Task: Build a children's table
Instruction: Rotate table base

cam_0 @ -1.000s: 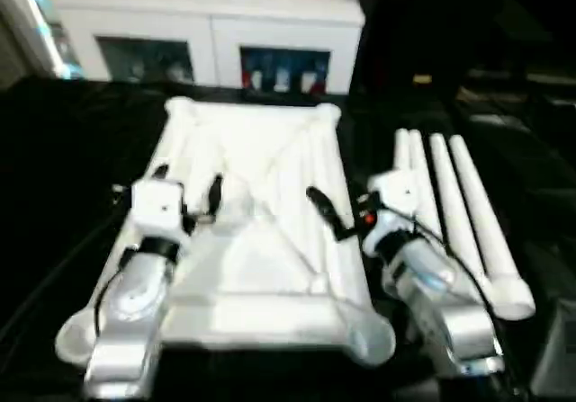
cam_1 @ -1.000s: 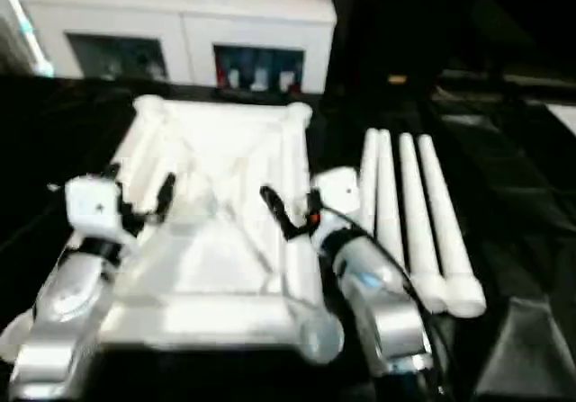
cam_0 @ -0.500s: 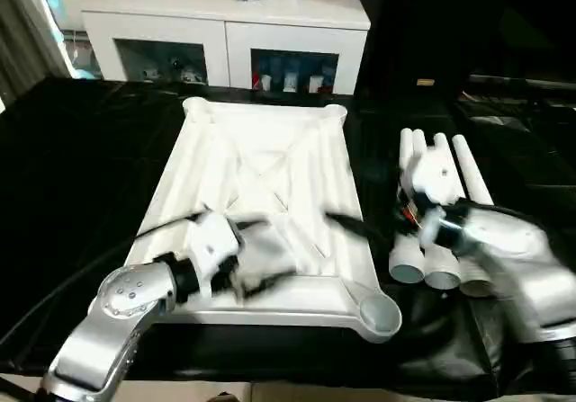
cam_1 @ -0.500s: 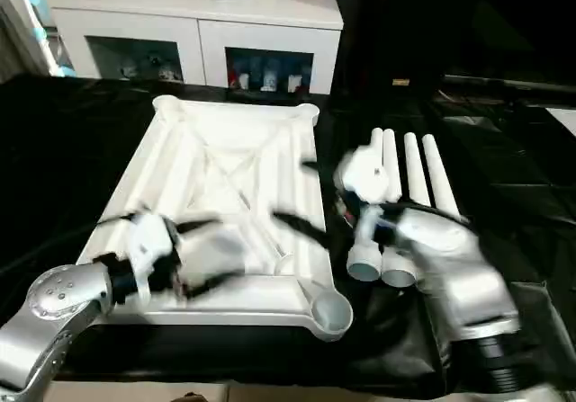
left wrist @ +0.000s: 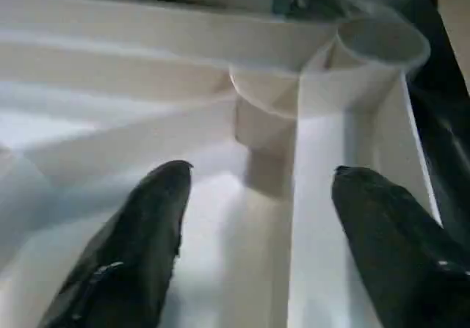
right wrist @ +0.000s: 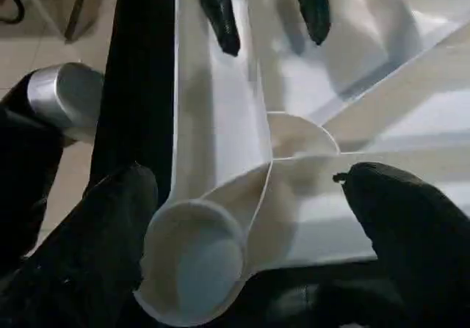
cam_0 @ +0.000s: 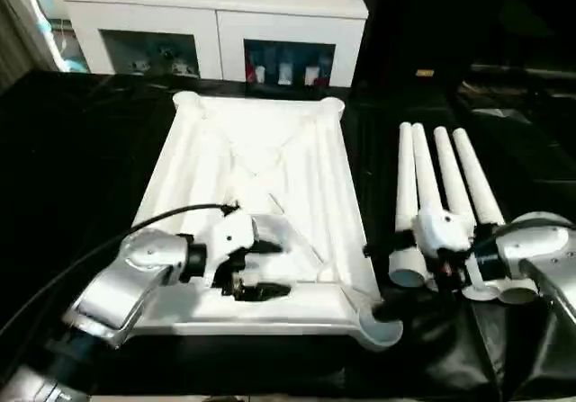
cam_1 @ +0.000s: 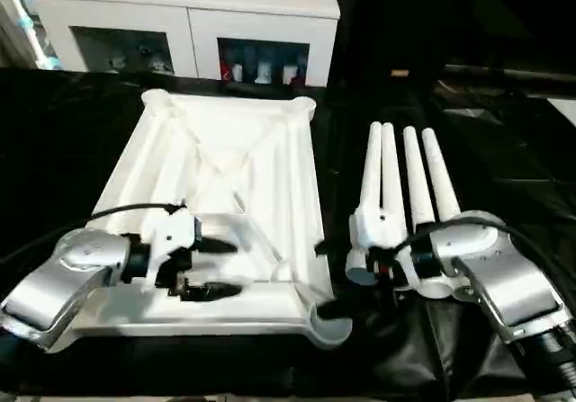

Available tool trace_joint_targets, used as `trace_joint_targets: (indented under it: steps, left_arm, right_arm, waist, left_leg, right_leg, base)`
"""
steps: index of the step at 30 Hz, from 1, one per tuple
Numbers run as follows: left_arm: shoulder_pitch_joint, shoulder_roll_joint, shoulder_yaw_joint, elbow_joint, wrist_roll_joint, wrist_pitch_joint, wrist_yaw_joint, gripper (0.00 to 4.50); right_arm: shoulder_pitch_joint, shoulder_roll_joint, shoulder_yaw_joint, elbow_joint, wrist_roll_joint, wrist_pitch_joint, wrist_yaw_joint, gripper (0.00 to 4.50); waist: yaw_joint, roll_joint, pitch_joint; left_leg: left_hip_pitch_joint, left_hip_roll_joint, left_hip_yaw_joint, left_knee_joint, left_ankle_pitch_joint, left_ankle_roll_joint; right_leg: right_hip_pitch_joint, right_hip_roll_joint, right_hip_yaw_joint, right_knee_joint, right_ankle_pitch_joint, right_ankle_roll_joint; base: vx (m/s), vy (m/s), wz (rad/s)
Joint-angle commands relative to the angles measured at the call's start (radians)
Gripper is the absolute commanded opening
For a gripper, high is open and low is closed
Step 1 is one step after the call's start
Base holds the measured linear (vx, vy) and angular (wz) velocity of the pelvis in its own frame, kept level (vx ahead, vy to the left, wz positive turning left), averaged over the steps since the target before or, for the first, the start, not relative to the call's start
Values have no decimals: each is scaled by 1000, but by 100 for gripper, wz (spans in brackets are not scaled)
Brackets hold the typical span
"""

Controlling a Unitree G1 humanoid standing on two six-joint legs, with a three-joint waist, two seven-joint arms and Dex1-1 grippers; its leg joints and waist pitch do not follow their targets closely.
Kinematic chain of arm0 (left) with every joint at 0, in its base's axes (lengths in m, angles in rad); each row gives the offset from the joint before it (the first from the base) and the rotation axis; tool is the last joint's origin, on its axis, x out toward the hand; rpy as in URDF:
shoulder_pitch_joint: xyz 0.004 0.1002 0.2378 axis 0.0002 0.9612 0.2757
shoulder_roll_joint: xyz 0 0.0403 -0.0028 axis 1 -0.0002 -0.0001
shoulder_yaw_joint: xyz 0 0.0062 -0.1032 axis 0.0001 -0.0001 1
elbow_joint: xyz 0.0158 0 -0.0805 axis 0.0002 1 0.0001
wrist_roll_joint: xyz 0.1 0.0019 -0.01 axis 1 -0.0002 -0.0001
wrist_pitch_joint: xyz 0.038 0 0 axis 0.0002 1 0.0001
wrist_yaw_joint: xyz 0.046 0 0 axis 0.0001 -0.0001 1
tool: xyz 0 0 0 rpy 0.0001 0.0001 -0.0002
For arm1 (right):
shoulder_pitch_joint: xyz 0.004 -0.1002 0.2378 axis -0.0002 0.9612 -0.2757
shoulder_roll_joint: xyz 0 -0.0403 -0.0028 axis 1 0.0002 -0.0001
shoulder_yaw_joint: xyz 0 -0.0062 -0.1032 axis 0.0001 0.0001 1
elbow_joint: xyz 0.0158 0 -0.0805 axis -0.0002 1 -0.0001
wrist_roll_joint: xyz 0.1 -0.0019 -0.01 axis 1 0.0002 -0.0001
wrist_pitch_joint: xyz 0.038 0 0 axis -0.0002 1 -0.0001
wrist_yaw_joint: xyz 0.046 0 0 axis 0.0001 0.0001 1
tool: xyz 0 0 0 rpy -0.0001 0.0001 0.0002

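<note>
On the black-draped tabletop, the children's table top lies upside down, ribbed underside up w/ diagonal ribs crossing near its middle, round corner sockets at each corner. Near-right corner socket sits at the tabletop's front edge, just ahead of the right arm. Four white legs lie side by side on the cloth to the right of the top, close together, wide ends toward the robot, narrow ends pointing away; not touching the top.

Left end effector reaches in from the left over the near part of the top, pointing toward the right, black fingers apart and holding nothing; left wrist view has them poised just above the ribbed underside, facing the near-right socket. Right end effector comes in from the right, its white wrist housing over the legs' wide ends; fingers spread wide, nothing gripped. Right wrist view: its two fingers stand on either side of that near-right socket, w/ the left end effector's fingertips visible beyond, over the top. Cannot tell if either finger touches the plastic.

Beyond the tabletop stands a white cabinet w/ glass-fronted compartments holding small items
</note>
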Motion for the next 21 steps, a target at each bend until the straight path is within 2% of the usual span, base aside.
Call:
trace_joint_targets:
  steps: [1,2,4,6,8,11,13,14,17,18,21]
  left_arm:
    - [-27,7,-17,23,19,9,-26,311]
    - [-38,6,-23,33,23,11,-42,311]
    - [-52,7,-34,44,33,6,-58,293]
    - [-62,7,-41,55,44,-2,-59,288]
    - [-76,8,-55,81,73,-21,-51,251]
    - [-86,3,-66,110,108,-48,-27,243]
    - [-90,-2,-68,126,126,-62,-16,215]
    - [-93,-3,-70,134,135,-66,-14,206]
    - [-99,-6,-74,150,150,-71,-7,201]
    - [-101,-9,-73,160,156,-76,0,176]
    - [-108,-18,-67,187,162,-86,1,157]
  right_arm:
    - [2,-12,-2,-27,-7,-3,2,450]
    - [5,-11,-8,-36,-9,-1,-8,450]
    - [12,-10,-13,-53,-14,7,-25,450]
    - [15,-13,-11,-62,-16,9,-31,450]
    - [24,-14,-7,-79,-22,11,-39,450]
    - [35,-13,-8,-99,-24,19,-51,450]
    - [39,-12,-9,-106,-25,23,-57,450]
    - [42,-11,-9,-110,-26,24,-62,450]
    - [47,-5,-9,-115,-32,24,-74,450]
    - [48,-3,-8,-118,-32,25,-77,450]
    - [49,2,-4,-124,-31,28,-80,450]
  waist:
    - [9,11,-64]
    - [10,23,-63]
    - [9,21,-58]
    - [11,21,-56]
    - [14,29,-54]
    - [20,32,-55]
    - [21,30,-55]
    - [21,34,-55]
    - [20,34,-56]
    - [20,34,-57]
    - [21,33,-57]
  left_leg:
    - [30,104,-40,-82,-133,106]
    - [31,105,-42,-83,-152,96]
    - [35,108,-41,-91,-224,63]
    - [37,108,-36,-93,-247,49]
    - [38,109,-35,-93,-267,33]
    - [40,110,-36,-96,-285,10]
    - [39,110,-37,-97,-278,10]
    - [39,110,-37,-97,-279,10]
    - [36,109,-38,-97,-272,9]
    - [37,110,-37,-96,-269,10]
    - [35,109,-37,-95,-259,20]
  right_leg:
    - [31,-97,35,-63,128,-315]
    - [31,-98,35,-62,112,-318]
    - [31,-98,38,-71,26,-315]
    - [30,-99,40,-76,-23,-308]
    - [28,-102,43,-81,-72,-297]
    - [25,-100,46,-84,-107,-273]
    - [26,-101,45,-83,-101,-270]
    - [25,-101,46,-83,-101,-270]
    - [26,-101,45,-82,-91,-272]
    - [26,-101,45,-82,-85,-273]
    - [27,-101,45,-82,-73,-278]
  base:
    - [0,0,0]
    - [0,0,0]
    - [0,0,0]
    - [0,0,0]
    - [0,0,0]
    - [0,0,0]
    - [0,0,0]
    - [0,0,0]
    - [0,0,0]
    - [0,0,0]
    - [0,0,0]
